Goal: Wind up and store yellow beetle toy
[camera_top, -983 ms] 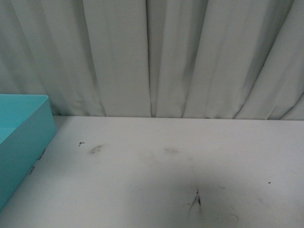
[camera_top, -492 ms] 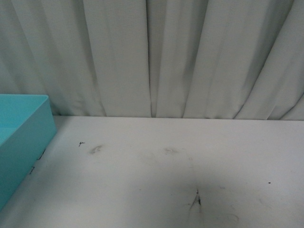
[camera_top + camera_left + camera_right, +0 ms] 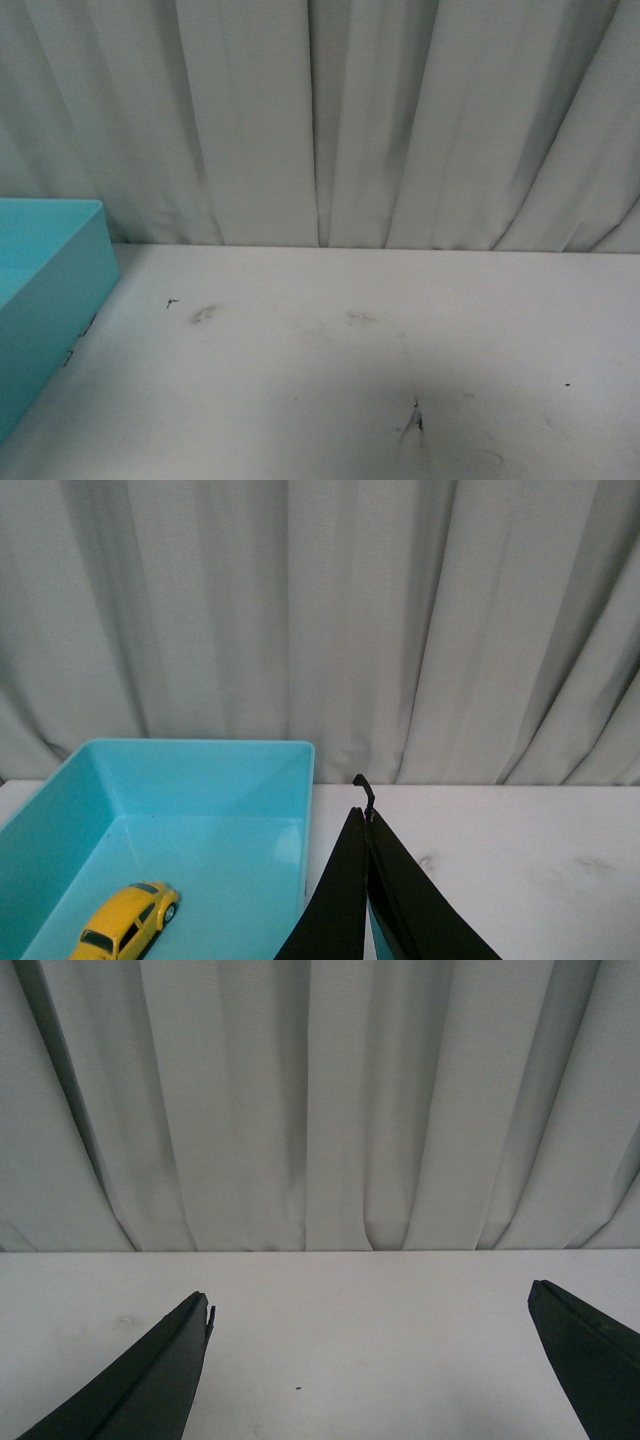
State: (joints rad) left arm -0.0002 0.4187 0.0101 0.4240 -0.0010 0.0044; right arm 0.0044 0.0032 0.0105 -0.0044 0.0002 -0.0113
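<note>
— Where do your grippers stand?
— My left gripper (image 3: 367, 820) is pressed together, holding nothing; my right gripper (image 3: 370, 1305) is spread wide above the white worktop (image 3: 360, 1330).
— And the yellow beetle toy (image 3: 125, 922)?
— On the floor of the turquoise bin (image 3: 200, 770).

Neither arm shows in the front view. In the left wrist view the left gripper (image 3: 367, 815) has its two dark fingers (image 3: 345, 900) pressed together, meeting at a thin tip with nothing between them, and it points level toward the far side of the scene. In the right wrist view the right gripper (image 3: 370, 1305) has its jaws spread wide, one dark finger at each lower corner of the picture, well apart, the gap between them bare. Both grippers sit low and roughly level.
</note>
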